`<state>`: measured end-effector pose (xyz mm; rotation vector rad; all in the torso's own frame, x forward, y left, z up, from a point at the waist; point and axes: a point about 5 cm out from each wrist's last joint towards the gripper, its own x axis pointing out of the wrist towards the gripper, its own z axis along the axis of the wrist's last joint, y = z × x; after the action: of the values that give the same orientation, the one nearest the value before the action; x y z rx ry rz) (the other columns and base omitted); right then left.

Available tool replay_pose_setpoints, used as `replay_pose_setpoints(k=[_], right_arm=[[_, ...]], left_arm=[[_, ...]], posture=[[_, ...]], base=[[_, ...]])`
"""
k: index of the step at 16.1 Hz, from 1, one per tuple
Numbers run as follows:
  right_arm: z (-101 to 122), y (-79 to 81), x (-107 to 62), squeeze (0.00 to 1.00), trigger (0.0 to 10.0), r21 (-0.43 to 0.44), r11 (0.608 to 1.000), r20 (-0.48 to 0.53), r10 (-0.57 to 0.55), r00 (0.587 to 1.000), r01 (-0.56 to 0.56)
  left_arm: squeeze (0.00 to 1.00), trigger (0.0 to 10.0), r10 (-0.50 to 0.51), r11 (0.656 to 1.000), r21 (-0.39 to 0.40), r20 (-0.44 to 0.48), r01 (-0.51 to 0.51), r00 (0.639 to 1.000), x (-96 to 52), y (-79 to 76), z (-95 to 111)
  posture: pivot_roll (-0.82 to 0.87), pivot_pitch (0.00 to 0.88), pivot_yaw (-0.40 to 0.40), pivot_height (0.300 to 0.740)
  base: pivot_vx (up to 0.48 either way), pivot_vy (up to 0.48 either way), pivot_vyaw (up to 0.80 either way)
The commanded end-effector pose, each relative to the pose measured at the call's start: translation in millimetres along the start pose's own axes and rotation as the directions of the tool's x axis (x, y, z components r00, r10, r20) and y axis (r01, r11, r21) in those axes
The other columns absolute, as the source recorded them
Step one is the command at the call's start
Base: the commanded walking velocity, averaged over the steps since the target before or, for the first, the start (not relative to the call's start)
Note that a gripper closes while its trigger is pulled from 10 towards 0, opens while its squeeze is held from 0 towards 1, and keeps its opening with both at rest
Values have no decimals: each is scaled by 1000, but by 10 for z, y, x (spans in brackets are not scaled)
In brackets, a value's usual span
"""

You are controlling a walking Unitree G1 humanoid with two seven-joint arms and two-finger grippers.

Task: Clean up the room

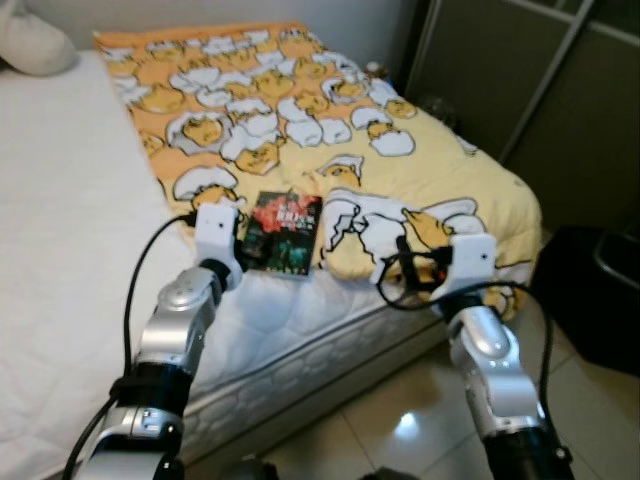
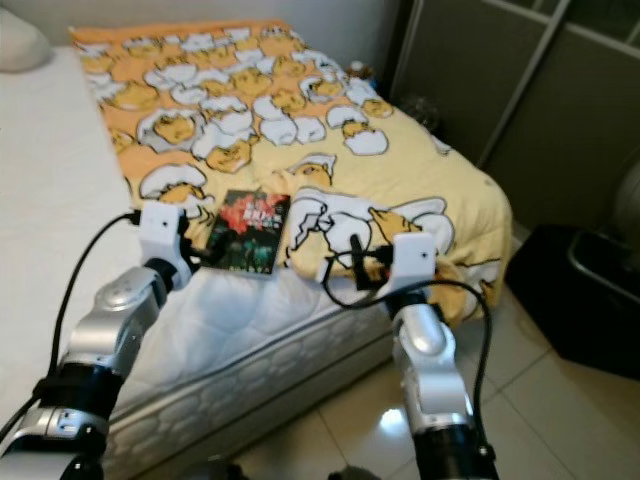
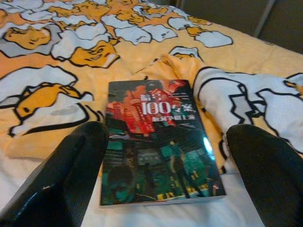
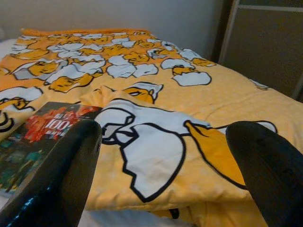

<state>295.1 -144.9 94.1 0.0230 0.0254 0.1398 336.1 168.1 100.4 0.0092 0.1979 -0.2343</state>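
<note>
While tidying looks barely begun, bed [image 1: 70, 230] carries rumpled yellow duvet [image 1: 330, 120], near edge folded back, not smoothed. Book [image 1: 282, 232] lies flat mostly on duvet, near end over white mattress, touching duvet's folded edge, not yet lifted. Left pincer [image 3: 156, 161] spread wide, left of book, pointing toward it, apart from cover. Right pincer [image 4: 161, 161] spread, hovering at duvet fold, gripping nothing.
</note>
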Motion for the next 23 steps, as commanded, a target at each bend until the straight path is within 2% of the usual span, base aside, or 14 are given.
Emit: replay_pose_setpoints(k=[1, 8, 10, 11, 15, 17, 20, 22, 23], right_arm=[[22, -13, 28, 0, 10000, -1, 1000, 9, 2, 1000, -2], [3, 2, 19, 0, 10000, 2, 1000, 6, 4, 1000, -4], [5, -10, -1, 0, 10000, 2, 1000, 7, 3, 1000, -3], [4, -15, -25, 0, 10000, 1, 1000, 4, 4, 1000, -4], [2, -20, -123, 0, 10000, -11, 1000, -10, 23, 1000, -23], [12, -54, -199, 0, 10000, -24, 999, -24, 30, 999, -31], [25, -94, -259, 0, 10000, -36, 999, -37, 33, 999, -35], [35, -114, -325, 0, 10000, -47, 998, -57, 44, 997, -47], [45, -116, -359, 0, 10000, -54, 997, -65, 53, 996, -57]], left_arm=[[0, 10000, 9, 999, 31, 20, -10, 1000, 16, 6, 53], [0, 10000, -3, 999, 54, 33, 1, 999, 44, -56, 73], [0, 10000, 31, 999, 23, -5, -31, 1000, 91, 21, 42], [0, 10000, 20, 1000, -19, -46, -21, 999, 129, 62, -11], [0, 10000, 31, 994, -100, -150, -46, 988, 156, 169, -203], [0, 10000, 44, 994, -91, -166, -60, 985, 158, 229, -241], [0, 10000, 41, 992, -112, -167, -60, 985, 156, 256, -248], [0, 10000, 33, 980, -187, -207, -73, 978, 129, 241, -365], [0, 10000, 37, 977, -198, -221, -82, 975, 113, 233, -419]], posture=[[20, 0, -33, 710], [14, 0, -26, 710], [6, 0, -28, 710], [-1, 0, -31, 710], [-40, 18, -44, 710], [-72, 54, -57, 710], [-92, 86, -74, 710], [-119, 122, -100, 710], [-128, 133, -111, 710]], base=[[472, 0, 0], [469, 0, 0], [231, 0, 0], [0, 0, 0], [0, 0, 0], [0, 0, 0], [0, 0, 0], [0, 0, 0], [0, 0, 0]])
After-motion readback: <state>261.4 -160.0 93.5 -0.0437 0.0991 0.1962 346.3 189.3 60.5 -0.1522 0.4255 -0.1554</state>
